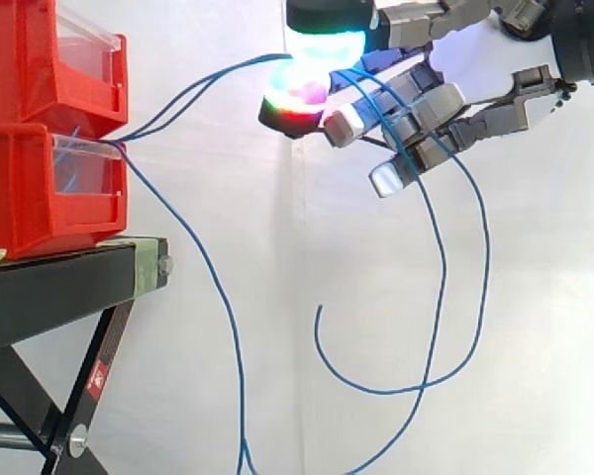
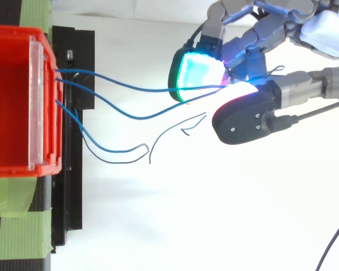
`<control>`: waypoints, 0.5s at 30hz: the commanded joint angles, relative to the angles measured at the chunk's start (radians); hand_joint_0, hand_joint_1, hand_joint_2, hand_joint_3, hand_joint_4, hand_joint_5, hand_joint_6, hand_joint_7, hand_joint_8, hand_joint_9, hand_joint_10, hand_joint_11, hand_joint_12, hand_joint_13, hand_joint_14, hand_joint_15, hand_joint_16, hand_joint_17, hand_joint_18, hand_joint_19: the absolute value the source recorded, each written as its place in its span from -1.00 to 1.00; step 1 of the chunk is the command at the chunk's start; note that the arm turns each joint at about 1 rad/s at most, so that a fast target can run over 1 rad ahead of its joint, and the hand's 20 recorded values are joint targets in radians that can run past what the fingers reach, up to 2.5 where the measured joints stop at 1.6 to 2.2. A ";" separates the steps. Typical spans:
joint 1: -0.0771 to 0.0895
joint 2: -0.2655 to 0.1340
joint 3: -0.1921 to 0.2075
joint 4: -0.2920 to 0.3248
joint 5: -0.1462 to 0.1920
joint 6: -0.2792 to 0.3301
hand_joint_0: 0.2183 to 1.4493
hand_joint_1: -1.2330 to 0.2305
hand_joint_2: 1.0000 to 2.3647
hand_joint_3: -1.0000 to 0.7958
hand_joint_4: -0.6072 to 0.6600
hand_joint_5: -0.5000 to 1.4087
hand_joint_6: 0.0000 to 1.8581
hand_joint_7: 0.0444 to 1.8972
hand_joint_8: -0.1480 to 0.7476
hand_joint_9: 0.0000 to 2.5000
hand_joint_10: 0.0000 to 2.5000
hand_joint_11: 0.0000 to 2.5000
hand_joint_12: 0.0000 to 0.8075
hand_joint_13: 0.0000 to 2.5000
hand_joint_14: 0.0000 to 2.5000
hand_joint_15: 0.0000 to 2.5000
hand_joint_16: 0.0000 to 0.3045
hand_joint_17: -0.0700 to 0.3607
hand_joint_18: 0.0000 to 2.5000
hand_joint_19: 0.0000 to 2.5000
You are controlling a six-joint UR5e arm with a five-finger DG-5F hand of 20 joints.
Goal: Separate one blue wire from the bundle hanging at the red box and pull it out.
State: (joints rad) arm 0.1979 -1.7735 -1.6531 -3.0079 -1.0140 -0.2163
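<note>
Up at one o'clock in the side view, the hand (image 1: 441, 99) reaches in from the right edge. Two glowing pads (image 1: 322, 45) are closed together, one above the other, at the hand's nine o'clock tip. They pinch the blue wires (image 1: 442, 267), and the other fingers lie straighter toward seven o'clock. Two strands climb from the front of the lower red bin (image 1: 40, 188) toward two o'clock and end between those pads. Past the pinch, the strands drape over the straighter fingers and fall in long loops toward six o'clock. They cross low in the picture. Another strand drops from the same bin front toward five o'clock, well clear of the fingers. An upper red bin (image 1: 30, 59) sits on the lower one. Both stand on the black stand (image 1: 59, 287) at eight o'clock, with the white curtain (image 1: 554, 346) behind everything.

From the top view, the hand (image 2: 246, 121) sits at two o'clock. A cyan-green pad (image 2: 198, 70) and the dark thumb close on the blue wires (image 2: 158, 90). Two strands run from the red bin (image 2: 11, 101) at nine o'clock across to that pinch, the lower one sagging toward six o'clock. Shorter strands curl just beside the bin's front. The bin rests on the black stand (image 2: 73, 186), green tape (image 2: 17, 226) lies at seven o'clock, and white ground spreads beneath.
</note>
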 commanded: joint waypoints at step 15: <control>0.000 0.000 -0.001 0.000 0.000 0.000 -0.58 -0.24 -1.00 -0.44 0.22 -0.70 0.00 -0.16 0.16 -0.29 -1.00 0.13 0.12 -0.27 0.02 0.00 -0.64 -0.10 -0.32 -0.41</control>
State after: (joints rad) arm 0.1979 -1.7733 -1.6537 -3.0081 -1.0140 -0.2163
